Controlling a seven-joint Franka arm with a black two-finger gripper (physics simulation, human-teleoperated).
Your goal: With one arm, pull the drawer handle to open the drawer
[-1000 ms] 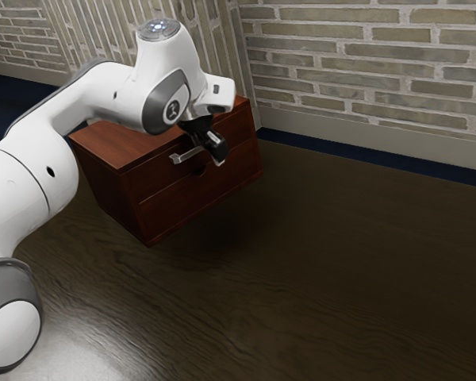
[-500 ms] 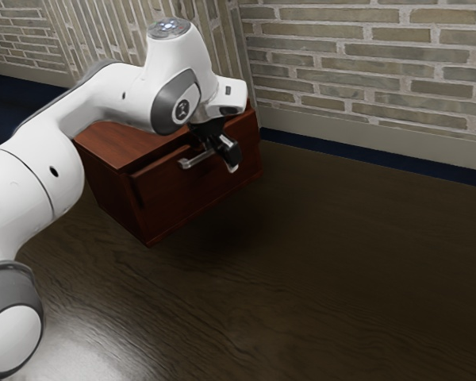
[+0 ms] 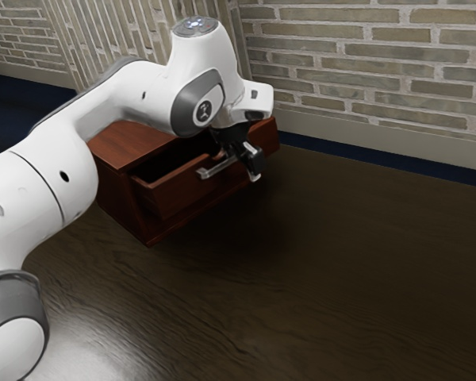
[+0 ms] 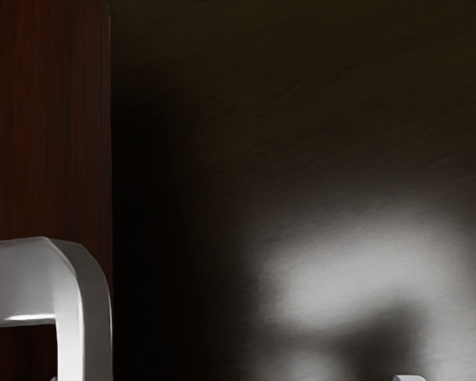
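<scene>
The gripper (image 3: 248,164), clamped on the silver handle (image 3: 216,169), has drawn the top drawer (image 3: 181,194) out of the cabinet (image 3: 123,141) toward the exterior view's right — its dark cavity now shows, so the opening looks well under way.

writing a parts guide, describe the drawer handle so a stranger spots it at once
Find the red-brown cabinet by the brick wall. On the front of its pulled-out top drawer sits the handle, held by the black gripper. It is the only silver piece there.
</scene>
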